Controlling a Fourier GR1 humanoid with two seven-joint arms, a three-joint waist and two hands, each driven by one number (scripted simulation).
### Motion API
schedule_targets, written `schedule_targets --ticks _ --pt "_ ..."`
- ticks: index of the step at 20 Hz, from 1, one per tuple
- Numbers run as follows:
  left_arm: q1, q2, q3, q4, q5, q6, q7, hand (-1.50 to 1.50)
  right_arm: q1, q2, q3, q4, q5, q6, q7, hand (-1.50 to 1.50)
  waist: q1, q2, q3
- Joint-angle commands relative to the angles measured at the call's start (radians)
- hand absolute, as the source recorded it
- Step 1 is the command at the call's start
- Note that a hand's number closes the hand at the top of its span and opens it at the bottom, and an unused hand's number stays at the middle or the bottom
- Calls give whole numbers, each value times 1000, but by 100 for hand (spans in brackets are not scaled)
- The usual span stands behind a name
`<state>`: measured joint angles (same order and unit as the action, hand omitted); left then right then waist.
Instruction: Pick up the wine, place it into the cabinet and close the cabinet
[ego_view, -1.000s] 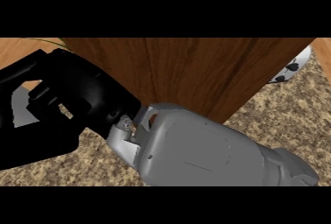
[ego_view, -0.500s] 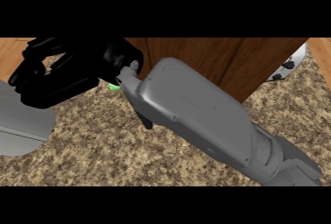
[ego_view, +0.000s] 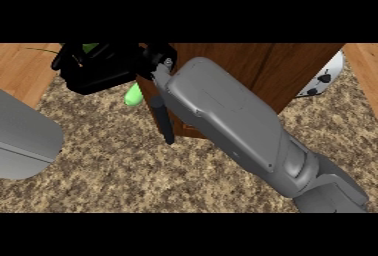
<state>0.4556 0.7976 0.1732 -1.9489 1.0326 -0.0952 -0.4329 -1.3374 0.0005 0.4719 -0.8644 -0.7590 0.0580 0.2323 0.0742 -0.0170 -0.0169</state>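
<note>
Nothing within right hand's (ego_view: 103, 67) fingers (ego_view: 70, 57)

The right hand (ego_view: 103, 67) sits empty up at the top left, its grey forearm (ego_view: 236, 125) crossing the brown cabinet (ego_view: 251, 65), with the speckled tabletop (ego_view: 111, 170) below and a rounded grey object (ego_view: 22, 135) at the left edge.

bright green glass wine bottle (ego_view: 133, 95) | we see only its lower part, tilted | beside the brown wooden cabinet (ego_view: 244, 70) front
</note>
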Motion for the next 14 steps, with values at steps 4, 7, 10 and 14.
schedule_targets --ticks 4,7,10,14 --pt "-21 -2 -19 -44 22 -3 29 -150 56 -131 -74 153 28 18 -90 150 -43 47 16" --pt "-15 -6 -20 -61 38 -4 37 -150 74 -159 -93 163 31 0 -117 150 -49 45 16" --pt "-23 -5 -36 -76 37 7 50 -150 81 -177 -101 166 16 18 -130 150 -65 50 17" --pt "-47 -9 -74 -100 38 15 68 -150 74 -149 -82 180 13 24 -156 150 -75 56 15"
